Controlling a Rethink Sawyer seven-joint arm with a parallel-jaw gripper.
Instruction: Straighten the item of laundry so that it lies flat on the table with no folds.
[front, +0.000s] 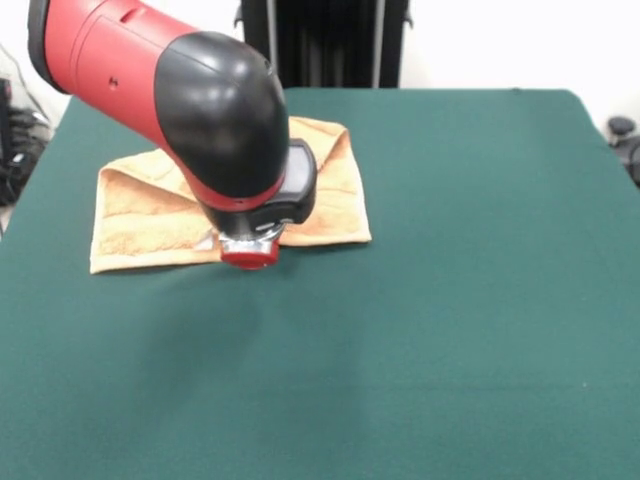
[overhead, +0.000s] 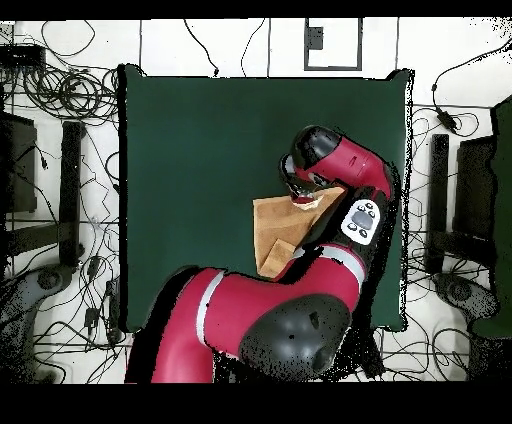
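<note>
The item of laundry (front: 140, 215) is an orange-tan towel lying on the left far part of the green table (front: 450, 300). It is rumpled, with a raised fold along its far left edge and a band stripe near its right hem. The red and black arm (front: 215, 110) hangs low over the towel's middle and covers part of it. In the overhead view the towel (overhead: 275, 225) shows beside the arm's wrist, and the gripper (overhead: 303, 197) sits at the towel's upper edge, mostly covered by the arm. Whether it touches the cloth cannot be made out.
The table (overhead: 190, 150) stretches wide to the towel's side in both views. Cables (overhead: 70, 95) and dark stands (overhead: 70, 175) lie on the floor around it. A black frame (front: 325, 40) stands behind the table's far edge.
</note>
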